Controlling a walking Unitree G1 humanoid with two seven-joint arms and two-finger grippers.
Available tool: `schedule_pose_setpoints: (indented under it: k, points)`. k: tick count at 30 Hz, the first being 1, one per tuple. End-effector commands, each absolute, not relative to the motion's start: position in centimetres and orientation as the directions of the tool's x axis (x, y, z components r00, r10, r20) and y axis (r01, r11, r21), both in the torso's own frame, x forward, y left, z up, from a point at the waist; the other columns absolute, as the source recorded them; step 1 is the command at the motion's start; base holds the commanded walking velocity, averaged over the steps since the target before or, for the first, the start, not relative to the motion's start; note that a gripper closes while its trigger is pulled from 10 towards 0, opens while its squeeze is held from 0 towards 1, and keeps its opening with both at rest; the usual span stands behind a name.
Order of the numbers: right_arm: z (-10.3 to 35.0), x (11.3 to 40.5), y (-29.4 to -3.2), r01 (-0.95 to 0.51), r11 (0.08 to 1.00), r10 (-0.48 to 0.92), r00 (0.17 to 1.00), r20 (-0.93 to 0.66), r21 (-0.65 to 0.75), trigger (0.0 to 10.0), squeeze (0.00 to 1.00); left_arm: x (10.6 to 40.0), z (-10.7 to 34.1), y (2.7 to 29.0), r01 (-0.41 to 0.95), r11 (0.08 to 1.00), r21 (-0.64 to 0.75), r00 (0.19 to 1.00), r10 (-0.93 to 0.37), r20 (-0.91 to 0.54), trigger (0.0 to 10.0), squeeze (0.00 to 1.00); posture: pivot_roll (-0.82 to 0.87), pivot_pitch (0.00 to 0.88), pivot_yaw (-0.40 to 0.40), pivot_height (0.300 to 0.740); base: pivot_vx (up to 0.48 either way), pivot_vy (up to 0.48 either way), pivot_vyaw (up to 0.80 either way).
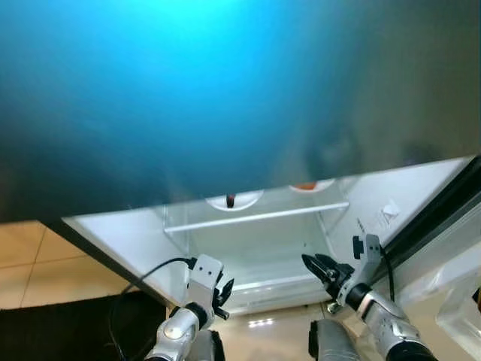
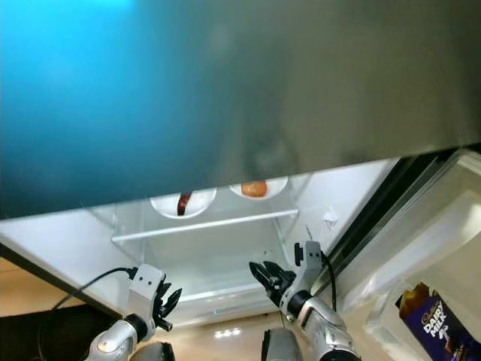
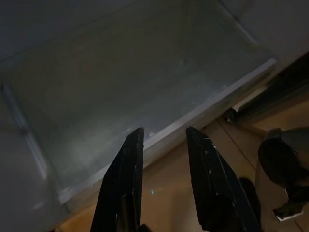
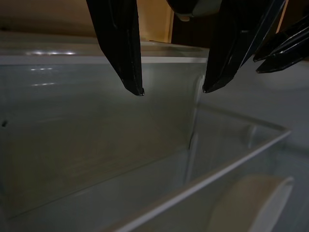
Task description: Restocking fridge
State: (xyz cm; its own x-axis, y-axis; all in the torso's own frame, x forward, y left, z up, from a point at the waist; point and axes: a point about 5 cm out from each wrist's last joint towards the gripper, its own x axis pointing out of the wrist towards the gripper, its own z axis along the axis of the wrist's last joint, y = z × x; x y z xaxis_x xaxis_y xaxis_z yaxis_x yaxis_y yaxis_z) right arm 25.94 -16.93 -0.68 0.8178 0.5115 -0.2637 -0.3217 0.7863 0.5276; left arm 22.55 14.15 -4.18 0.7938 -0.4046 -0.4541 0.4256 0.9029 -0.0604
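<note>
Facing the open fridge (image 2: 68, 248), both grippers hang empty before its clear bottom drawer (image 3: 145, 96): the left gripper (image 3: 163, 134) at seven o'clock of the head view, fingers narrowly parted, and the right gripper (image 4: 173, 91) at five o'clock, fingers moderately spread. On the shelf (image 2: 203, 223) at twelve o'clock of the drawer sit two white dishes, one with a dark item (image 2: 183, 203), one with an orange item (image 2: 254, 188). Risk: neither gripper carries stock, and a forward reach could strike the drawer's front wall or the shelf edge. A purple packet (image 2: 436, 320) in the door bin at four o'clock reads "DAIRY MILK".
</note>
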Motion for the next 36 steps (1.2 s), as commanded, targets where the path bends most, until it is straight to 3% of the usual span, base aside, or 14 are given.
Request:
schedule_pose_setpoints:
  k: [1,7,12,21,27,34,36]
  points:
    - [-1.5,25.0,-16.9,-0.311,0.786,0.517,0.805,-0.291,0.535,10.0,0.0,21.4,-5.1,14.7,0.411,0.909,-0.064,0.772,-0.384,-0.506,10.0,0.0,-0.02,0.093,0.025,0.675,0.0,0.0,0.0]
    - [-2.4,24.6,-17.3,-0.272,0.824,0.484,0.794,-0.368,0.497,10.0,0.0,20.7,-5.7,15.3,0.395,0.916,-0.063,0.754,-0.363,-0.548,10.0,0.0,-0.02,0.086,0.023,0.68,0.0,0.0,0.0]
    - [-2.6,24.2,-17.4,-0.272,0.805,0.499,0.791,-0.355,0.527,10.0,0.0,20.1,-6.1,15.6,0.385,0.921,-0.059,0.742,-0.347,-0.574,10.0,0.0,-0.02,0.081,0.021,0.68,0.0,0.0,0.0]
    - [-3.4,23.3,-18.3,-0.228,0.817,0.475,0.788,-0.393,0.53,10.0,0.0,19.1,-6.8,16.0,0.37,0.928,-0.052,0.717,-0.321,-0.618,10.0,0.0,-0.02,0.077,0.019,0.715,0.0,0.0,0.0]
    - [-4.9,21.5,-19.2,-0.161,0.865,0.42,0.752,-0.508,0.476,10.0,0.0,17.8,-7.6,17.0,0.33,0.943,-0.041,0.684,-0.269,-0.678,10.0,0.0,-0.02,0.08,0.014,0.74,0.0,0.0,0.0]
    - [-6.3,19.5,-20.0,-0.091,0.896,0.362,0.718,-0.595,0.435,10.0,0.0,16.3,-8.5,18.0,0.276,0.96,-0.042,0.646,-0.217,-0.732,10.0,0.0,-0.02,0.077,0.011,0.74,0.0,0.0,0.0]
    - [-7.0,18.6,-20.7,-0.038,0.936,0.278,0.689,-0.669,0.35,10.0,0.0,15.4,-8.9,18.4,0.25,0.967,-0.039,0.62,-0.191,-0.761,10.0,0.0,-0.03,0.069,0.006,0.74,0.0,0.0,0.0]
